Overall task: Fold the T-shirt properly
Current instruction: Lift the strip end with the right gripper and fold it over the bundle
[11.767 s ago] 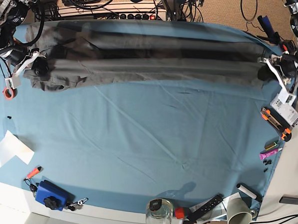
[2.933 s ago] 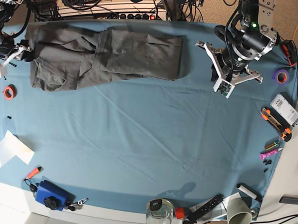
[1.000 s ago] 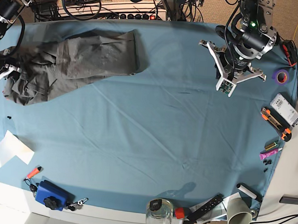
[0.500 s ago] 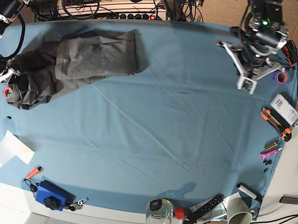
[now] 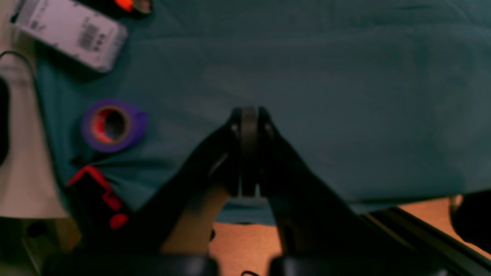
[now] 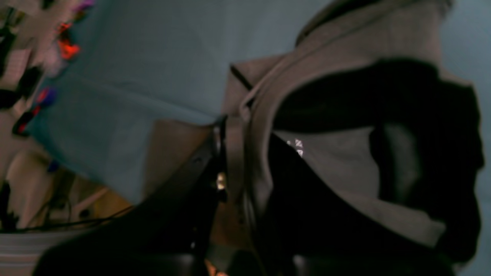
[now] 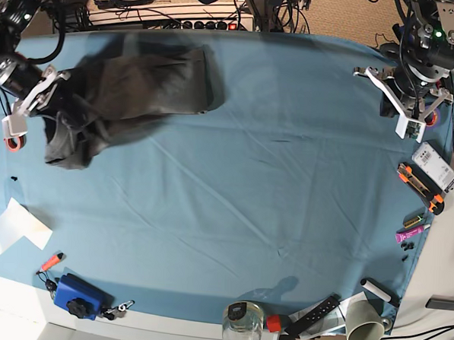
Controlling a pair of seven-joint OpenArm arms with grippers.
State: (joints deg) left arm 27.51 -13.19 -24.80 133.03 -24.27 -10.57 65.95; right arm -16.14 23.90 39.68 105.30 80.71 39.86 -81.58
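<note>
Worktop [image 7: 232, 216] under a blue-teal cloth, softly creased with long diagonal wrinkles. T-shirt [image 7: 132, 89], dark charcoal cotton, limp and rumpled, lies bunched at the far left corner in base view; one end flat on the cloth, the other gathered up in thick folds. My right jaws [image 6: 230, 153] pinch a pale-looking hem of that fabric, folds hanging dark beside them. My left jaws [image 5: 248, 153] are pressed together, holding nothing, over bare cloth near the opposite far corner. Purple tape roll [image 5: 114, 125], round with red core, lies just beside them; a white barcoded box [image 5: 69, 32] beyond.
</note>
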